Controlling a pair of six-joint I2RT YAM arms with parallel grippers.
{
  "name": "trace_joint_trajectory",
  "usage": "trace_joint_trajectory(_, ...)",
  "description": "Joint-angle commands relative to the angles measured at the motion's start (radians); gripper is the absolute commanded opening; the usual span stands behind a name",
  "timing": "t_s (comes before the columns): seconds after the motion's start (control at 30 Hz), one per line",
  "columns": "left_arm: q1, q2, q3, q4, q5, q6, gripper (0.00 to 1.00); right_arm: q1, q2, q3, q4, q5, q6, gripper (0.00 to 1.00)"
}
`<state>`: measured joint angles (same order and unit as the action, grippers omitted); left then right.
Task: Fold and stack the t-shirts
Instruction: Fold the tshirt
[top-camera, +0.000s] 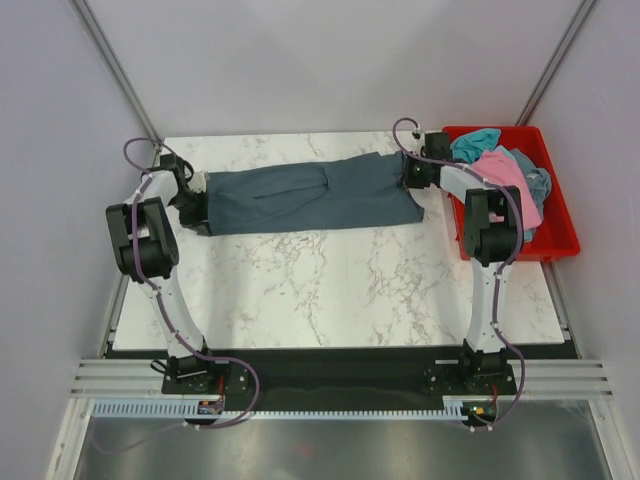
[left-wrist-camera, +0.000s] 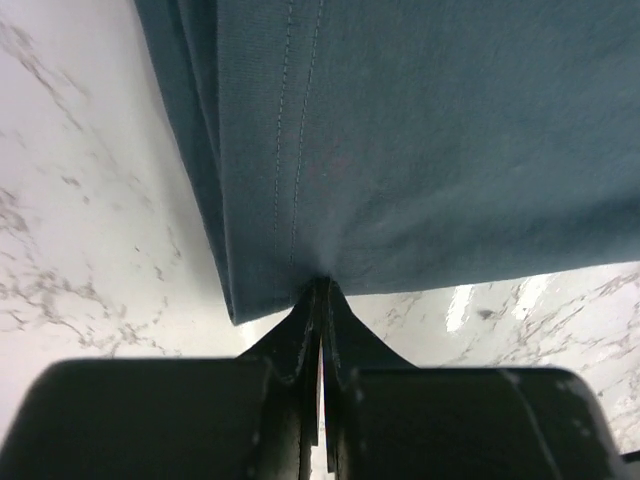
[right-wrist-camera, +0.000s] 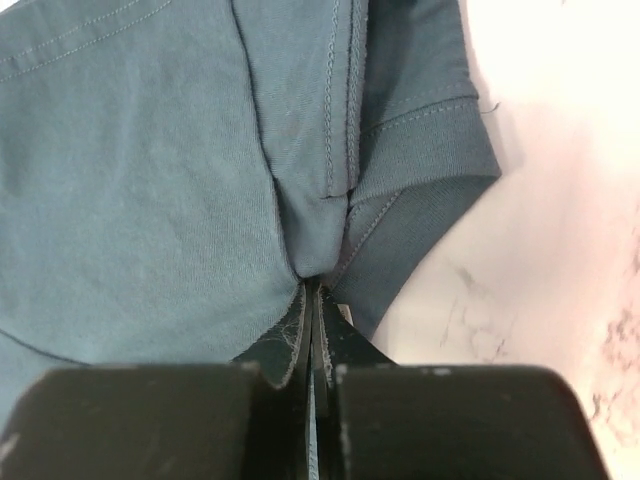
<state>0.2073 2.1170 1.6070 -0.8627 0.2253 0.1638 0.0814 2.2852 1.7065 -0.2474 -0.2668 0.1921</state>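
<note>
A dark slate-blue t-shirt (top-camera: 310, 196) lies folded lengthwise in a long strip across the far part of the marble table (top-camera: 330, 290). My left gripper (top-camera: 196, 203) is shut on its left end; in the left wrist view the fingertips (left-wrist-camera: 322, 290) pinch the hem of the shirt (left-wrist-camera: 420, 140). My right gripper (top-camera: 412, 176) is shut on its right end; in the right wrist view the fingertips (right-wrist-camera: 316, 290) pinch the cloth (right-wrist-camera: 150, 180) beside a sleeve cuff (right-wrist-camera: 420, 170). Pink (top-camera: 510, 178) and teal (top-camera: 474, 144) t-shirts lie in the bin. No orange shirt shows.
A red plastic bin (top-camera: 555, 225) stands at the table's far right edge, just behind my right arm. White walls enclose the table on three sides. The arm bases sit on a dark strip at the near edge.
</note>
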Motion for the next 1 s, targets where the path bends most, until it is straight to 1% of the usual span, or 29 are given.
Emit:
trace_joint_trajectory(0.0,0.001,-0.081,-0.056,0.008,-0.015,0.02,0.02,0.008,0.052,0.059,-0.015,0.075,-0.029,0.0)
trace_joint_trajectory(0.13,-0.003,-0.143,-0.137,0.008,-0.003,0.026,0.02,0.009,0.086,0.137,-0.016,0.116,-0.039,0.0)
trace_joint_trajectory(0.3,-0.003,-0.21,-0.215,0.004,-0.006,0.033,0.02,0.017,0.138,0.237,-0.016,0.127,-0.037,0.0)
trace_joint_trajectory(0.5,-0.016,-0.339,-0.337,0.001,-0.003,0.034,0.02,0.035,0.183,0.327,-0.013,0.146,-0.048,0.0)
trace_joint_trajectory(0.53,-0.019,-0.38,-0.346,0.001,-0.003,0.034,0.02,0.037,0.191,0.341,-0.012,0.15,-0.046,0.0)
trace_joint_trajectory(0.67,-0.023,-0.411,-0.335,0.001,-0.003,0.034,0.02,0.046,0.2,0.367,-0.006,0.166,-0.045,0.01)
trace_joint_trajectory(0.7,-0.023,-0.407,-0.308,0.001,-0.003,0.034,0.02,0.053,0.195,0.358,-0.006,0.181,-0.048,0.05)
trace_joint_trajectory(0.73,-0.023,-0.399,-0.289,0.01,-0.042,0.061,0.04,0.055,0.189,0.354,-0.006,0.185,-0.049,0.27)
trace_joint_trajectory(0.77,-0.023,-0.367,-0.248,0.01,-0.043,0.066,0.05,0.057,0.171,0.338,-0.007,0.204,-0.052,0.39)
trace_joint_trajectory(0.8,-0.023,-0.352,-0.23,0.01,-0.043,0.065,0.08,0.058,0.155,0.328,-0.009,0.224,-0.054,0.55)
trace_joint_trajectory(0.83,-0.025,-0.333,-0.208,0.01,-0.037,0.065,0.14,0.058,0.122,0.317,-0.006,0.238,-0.057,0.59)
trace_joint_trajectory(0.87,-0.026,-0.304,-0.172,0.01,-0.035,0.063,0.31,0.058,0.103,0.296,-0.007,0.25,-0.062,0.62)
trace_joint_trajectory(0.9,-0.028,-0.29,-0.153,0.01,-0.03,0.063,0.34,0.057,0.082,0.283,-0.007,0.283,-0.077,0.66)
trace_joint_trajectory(0.93,-0.032,-0.275,-0.133,0.011,-0.026,0.063,0.37,0.057,0.035,0.271,-0.006,0.296,-0.08,0.67)
trace_joint_trajectory(0.97,-0.034,-0.264,-0.095,0.016,-0.024,0.065,0.46,0.057,0.013,0.251,-0.006,0.304,-0.088,0.68)
